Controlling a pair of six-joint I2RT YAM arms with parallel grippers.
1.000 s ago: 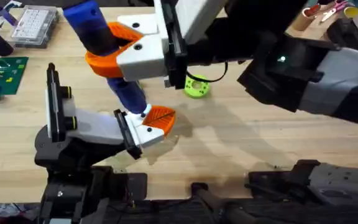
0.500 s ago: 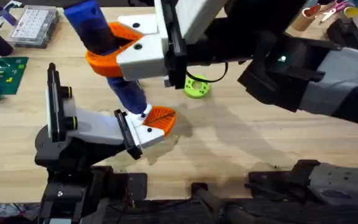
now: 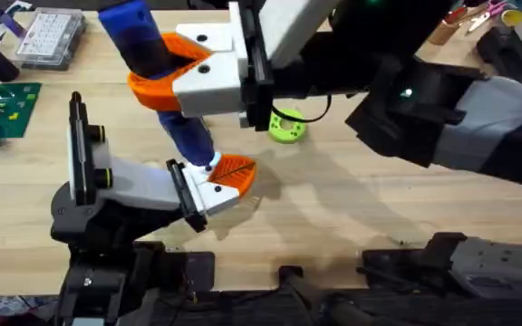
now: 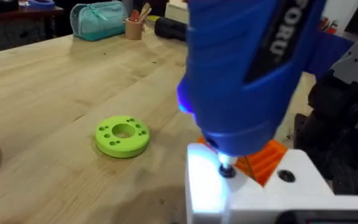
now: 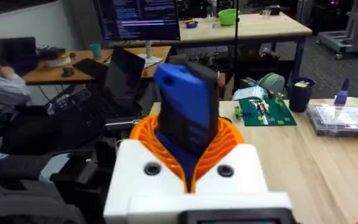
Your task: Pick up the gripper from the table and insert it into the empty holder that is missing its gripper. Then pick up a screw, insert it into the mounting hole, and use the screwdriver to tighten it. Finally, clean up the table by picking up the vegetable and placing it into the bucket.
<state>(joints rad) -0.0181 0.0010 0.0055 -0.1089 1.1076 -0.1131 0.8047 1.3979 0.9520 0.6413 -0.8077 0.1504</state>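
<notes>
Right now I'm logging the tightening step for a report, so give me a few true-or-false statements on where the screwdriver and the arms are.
1. The right gripper holds the blue screwdriver. True.
2. The screwdriver lies flat on the table. False: it is held up, tip down at the left gripper.
3. A green ring lies on the table. True.
4. The green ring hangs on the screwdriver tip. False: it lies apart on the wood.

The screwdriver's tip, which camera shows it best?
The left wrist view: the screwdriver fills it close up, with its metal bit lit and pressed onto a white part. Overhead, the blue body slants down from the right gripper, tip hidden. The right wrist view shows its upper body between orange pads.
</notes>
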